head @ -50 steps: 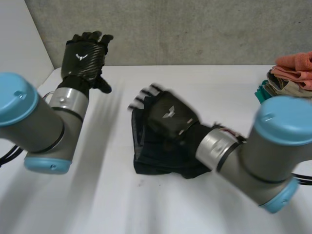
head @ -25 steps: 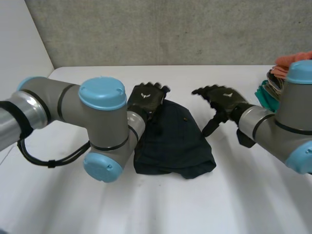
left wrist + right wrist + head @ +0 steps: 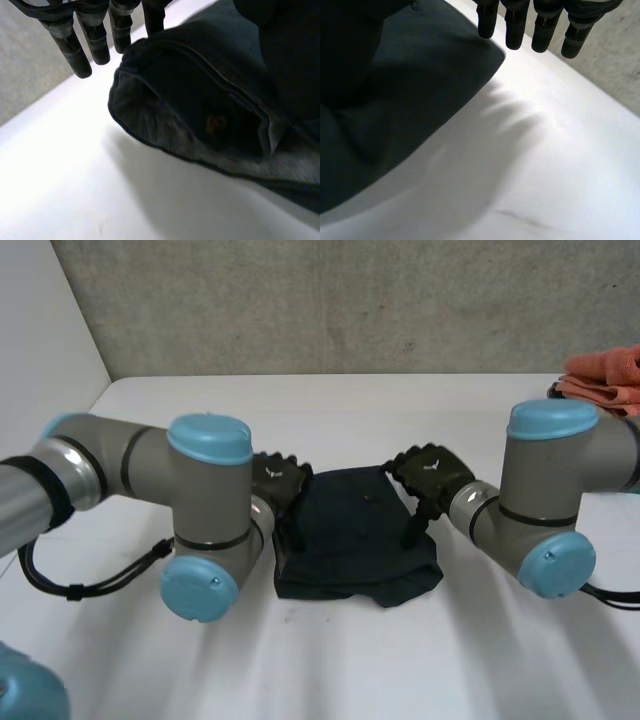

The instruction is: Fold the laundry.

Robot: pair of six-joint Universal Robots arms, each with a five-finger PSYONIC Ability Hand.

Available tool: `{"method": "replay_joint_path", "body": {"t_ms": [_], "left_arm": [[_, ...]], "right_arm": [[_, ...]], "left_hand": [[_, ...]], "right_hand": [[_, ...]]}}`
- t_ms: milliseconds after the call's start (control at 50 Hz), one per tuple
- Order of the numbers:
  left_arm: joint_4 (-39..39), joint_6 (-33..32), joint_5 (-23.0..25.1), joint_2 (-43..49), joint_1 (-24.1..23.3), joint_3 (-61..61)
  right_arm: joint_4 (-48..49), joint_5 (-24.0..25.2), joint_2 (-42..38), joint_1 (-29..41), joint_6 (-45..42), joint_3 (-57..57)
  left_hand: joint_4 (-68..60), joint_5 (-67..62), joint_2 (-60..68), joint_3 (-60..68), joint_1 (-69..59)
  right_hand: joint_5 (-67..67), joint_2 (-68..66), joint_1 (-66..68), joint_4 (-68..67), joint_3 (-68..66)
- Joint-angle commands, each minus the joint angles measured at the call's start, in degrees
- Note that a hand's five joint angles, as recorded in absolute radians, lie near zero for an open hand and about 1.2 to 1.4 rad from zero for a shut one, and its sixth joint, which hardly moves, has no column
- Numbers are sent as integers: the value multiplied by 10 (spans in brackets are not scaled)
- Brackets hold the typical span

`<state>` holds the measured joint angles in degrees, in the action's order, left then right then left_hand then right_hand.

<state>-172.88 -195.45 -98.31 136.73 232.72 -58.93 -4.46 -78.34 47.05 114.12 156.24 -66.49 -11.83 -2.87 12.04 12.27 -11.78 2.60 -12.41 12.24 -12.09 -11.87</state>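
White smooth counter (image 3: 330,660). Dark soft garment (image 3: 355,540), a thick-seamed squarish bundle, lies between the hands. One side edge at fingertips of left hand (image 3: 275,480), opposite edge at right hand (image 3: 430,472); both equally near. Fingers of each straight, spread, holding nothing. Orange cloth pile (image 3: 605,380) well beyond right hand.

Left robot hand (image 3: 95,40) fingers straight over dark garment (image 3: 165,75) edge, possibly a button (image 3: 216,123), white table (image 3: 70,180)
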Motion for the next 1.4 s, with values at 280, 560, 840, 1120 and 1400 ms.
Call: {"method": "replay_joint_path", "body": {"t_ms": [280, 560, 840, 1120, 1400], "left_arm": [[-32, 45, 322, -184, 38, 2], [-17, 123, 397, -177, 49, -2], [-17, 122, 395, -172, 48, -9], [-24, 123, 358, -201, 57, 0], [-69, 127, 339, -251, 72, 2]], "right_arm": [[169, -29, 246, 56, -9, -342], [444, -61, 122, 119, -12, -411], [523, -91, 34, 116, -31, -292], [517, -61, 82, 54, -28, -187], [517, 24, 116, -146, 58, 38]], "left_hand": [[-19, -9, 17, 15, -20], [-21, -10, 19, 16, -21], [-28, -17, 25, 23, -28], [-28, -17, 25, 23, -28], [-28, -17, 25, 23, -28]], "right_hand": [[-26, 24, -22, 21, 19], [-26, 24, -22, 21, 19], [663, -665, 667, -668, -671], [674, -676, 678, -679, -681], [674, -676, 678, -679, -681]]}}
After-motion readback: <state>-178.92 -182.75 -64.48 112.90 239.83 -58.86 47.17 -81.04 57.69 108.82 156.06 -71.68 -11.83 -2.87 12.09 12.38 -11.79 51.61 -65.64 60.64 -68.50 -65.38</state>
